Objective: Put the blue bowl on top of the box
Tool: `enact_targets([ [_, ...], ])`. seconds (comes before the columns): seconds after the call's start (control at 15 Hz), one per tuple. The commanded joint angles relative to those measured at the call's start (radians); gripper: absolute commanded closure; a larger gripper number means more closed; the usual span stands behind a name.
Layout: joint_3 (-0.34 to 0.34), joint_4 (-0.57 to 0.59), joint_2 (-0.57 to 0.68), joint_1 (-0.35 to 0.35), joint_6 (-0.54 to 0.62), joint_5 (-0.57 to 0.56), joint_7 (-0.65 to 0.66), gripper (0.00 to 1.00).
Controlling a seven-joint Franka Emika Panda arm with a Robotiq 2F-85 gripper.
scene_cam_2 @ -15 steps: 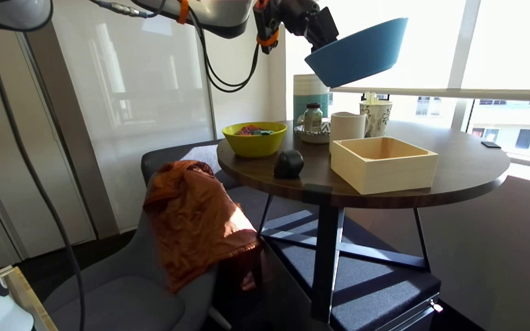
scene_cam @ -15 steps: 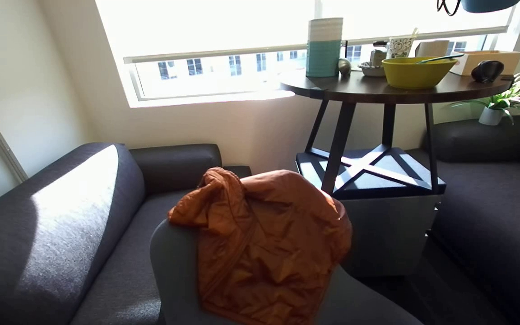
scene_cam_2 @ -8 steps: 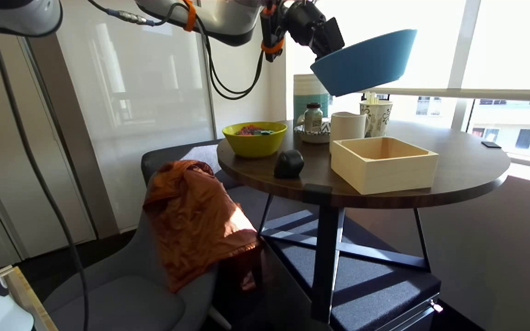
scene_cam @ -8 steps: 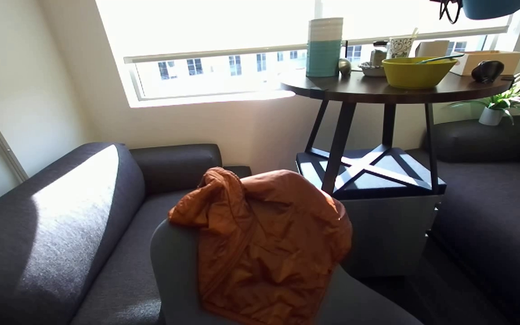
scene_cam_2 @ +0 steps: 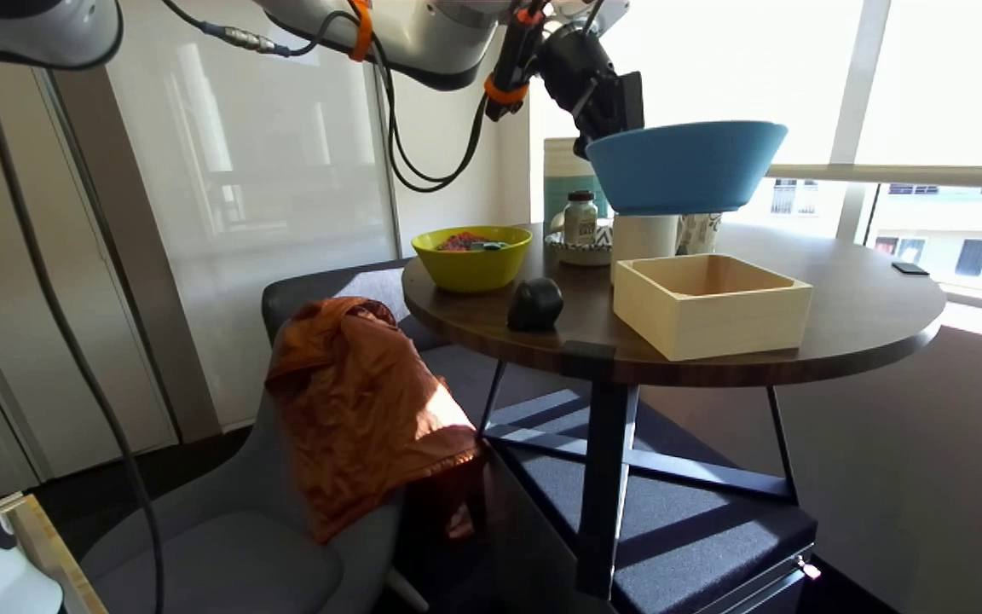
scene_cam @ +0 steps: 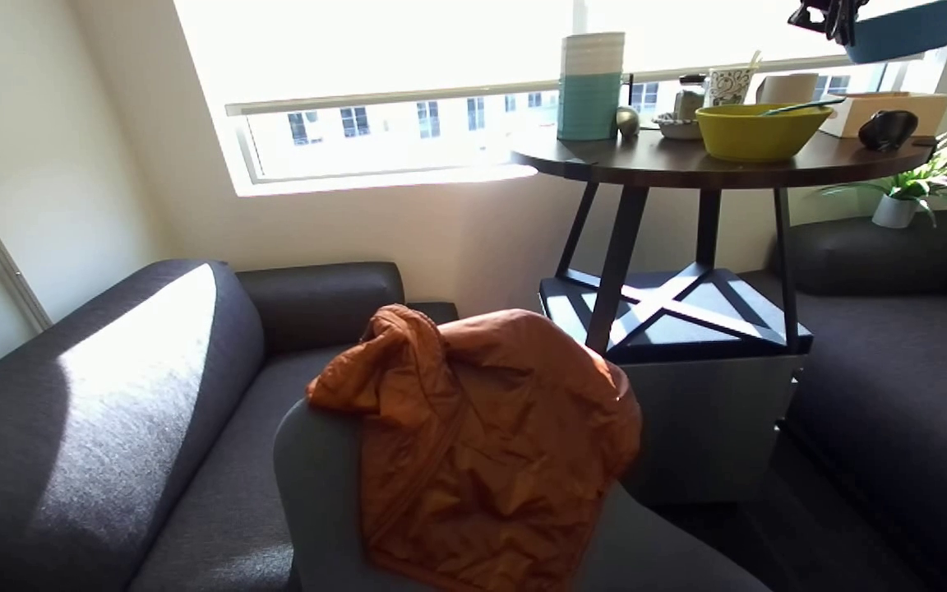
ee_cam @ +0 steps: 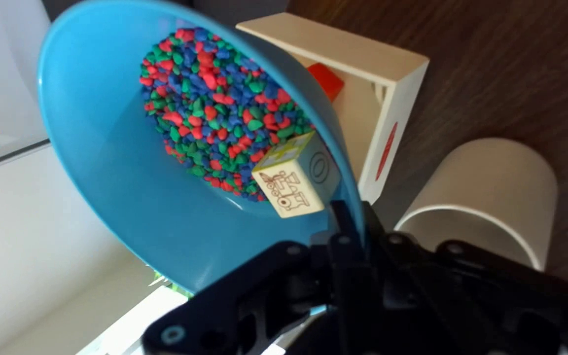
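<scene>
End effector, jaws nearly together, pinched the blue bowl by its rim above the box.
Loaded with pebbles and a block, the bowl was probably stiff but lopsided, wanting a deep hold. The box sat by the edge of the worktop, the white cup just beside it, perhaps obstructing.

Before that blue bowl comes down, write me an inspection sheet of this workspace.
Surface: round dark table, wood-grained.
Job's things: blue bowl held higher than the box, not touching it, carrying coloured pebbles and a toy block; box open-topped, red item inside.
Clutter: yellow bowl, black object, white cup, jar, patterned cup.
Gripper: jaws shut on the blue bowl's rim.
Cables: black cables loop below the arm.
Surroundings: orange jacket draped over a grey chair; window beyond the table.
</scene>
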Motion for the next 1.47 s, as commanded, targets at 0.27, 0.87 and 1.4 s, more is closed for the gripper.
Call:
enact_targets([
  [0.27, 0.008, 0.03, -0.01, -0.084, -0.081, 0.21, -0.07, 0.99],
  [0.87, -0.01, 0.013, 0.0, -0.051, 0.081, 0.157, 0.175, 0.99],
  [1.4, -0.031, 0.065, 0.052, -0.04, 0.062, 0.058, 0.277, 0.99],
])
